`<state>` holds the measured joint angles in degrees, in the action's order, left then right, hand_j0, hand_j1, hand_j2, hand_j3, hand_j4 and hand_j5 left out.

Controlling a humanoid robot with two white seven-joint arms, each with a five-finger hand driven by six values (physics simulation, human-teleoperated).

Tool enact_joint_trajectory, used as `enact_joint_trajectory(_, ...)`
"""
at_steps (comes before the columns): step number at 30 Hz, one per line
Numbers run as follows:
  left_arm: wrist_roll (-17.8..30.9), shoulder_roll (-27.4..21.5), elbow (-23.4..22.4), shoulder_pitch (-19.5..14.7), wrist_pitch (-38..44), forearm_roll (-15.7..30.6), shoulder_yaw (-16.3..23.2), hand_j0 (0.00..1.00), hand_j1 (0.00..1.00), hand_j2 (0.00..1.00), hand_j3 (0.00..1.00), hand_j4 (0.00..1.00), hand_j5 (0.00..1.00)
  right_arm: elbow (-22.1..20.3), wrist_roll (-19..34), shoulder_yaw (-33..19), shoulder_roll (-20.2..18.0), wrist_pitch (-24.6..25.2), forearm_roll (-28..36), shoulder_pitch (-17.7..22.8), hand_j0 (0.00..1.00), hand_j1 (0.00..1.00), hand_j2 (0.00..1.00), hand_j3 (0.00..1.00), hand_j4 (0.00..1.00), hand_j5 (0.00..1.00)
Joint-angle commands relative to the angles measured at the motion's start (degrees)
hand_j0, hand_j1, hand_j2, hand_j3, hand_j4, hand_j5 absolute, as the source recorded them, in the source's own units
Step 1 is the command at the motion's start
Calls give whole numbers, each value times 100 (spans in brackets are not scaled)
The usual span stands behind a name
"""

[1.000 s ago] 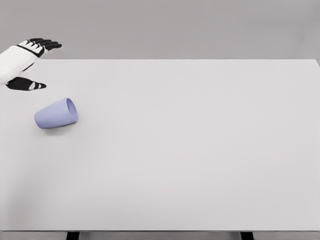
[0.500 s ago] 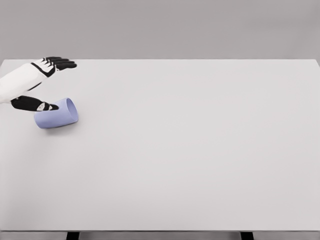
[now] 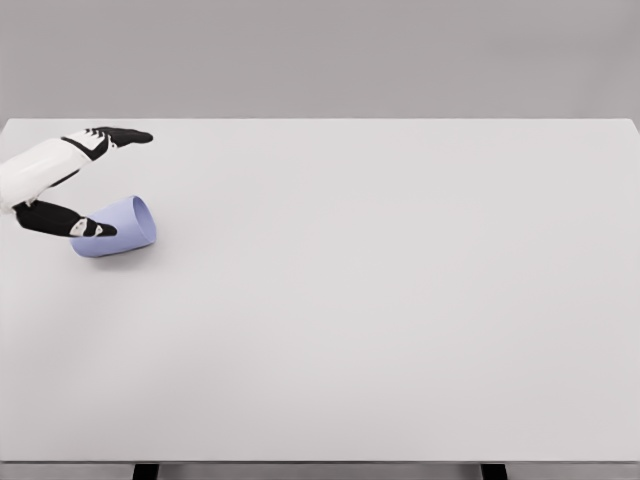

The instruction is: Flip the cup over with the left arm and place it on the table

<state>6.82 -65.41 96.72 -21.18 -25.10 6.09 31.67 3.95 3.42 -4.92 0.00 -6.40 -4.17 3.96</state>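
Left hand (image 3: pixel 62 180) lower — lavender cup (image 3: pixel 120 228) sideways.

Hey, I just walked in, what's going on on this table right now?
A robot's left hand is reaching in from the left edge toward a light blue cup lying on its side on the white table, its mouth facing right. The fingers are spread, with the thumb across the cup's front and the other fingers stretched out behind it, not closed around it. The cup has not been turned upright yet. The right arm is out of view.
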Motion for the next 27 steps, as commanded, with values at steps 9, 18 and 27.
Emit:
enact_joint_trajectory(9, 4, 468, 22, -35, 2122, 6, 94, 100, 100, 100, 100, 100, 100, 1, 1, 0, 0, -2, -4, 0, 100, 100, 100, 100, 100, 100)
enact_joint_trajectory(18, 4, 732, 285, 0, 2958, 77, 94, 100, 100, 100, 100, 100, 100, 1, 1, 0, 0, 7, -4, 0, 100, 100, 100, 100, 100, 100)
enact_joint_trajectory(27, 4, 872, 172, 35, 2967, 33, 349, 100, 100, 100, 100, 100, 100, 1, 1, 0, 0, -2, 4, 0, 100, 100, 100, 100, 100, 100)
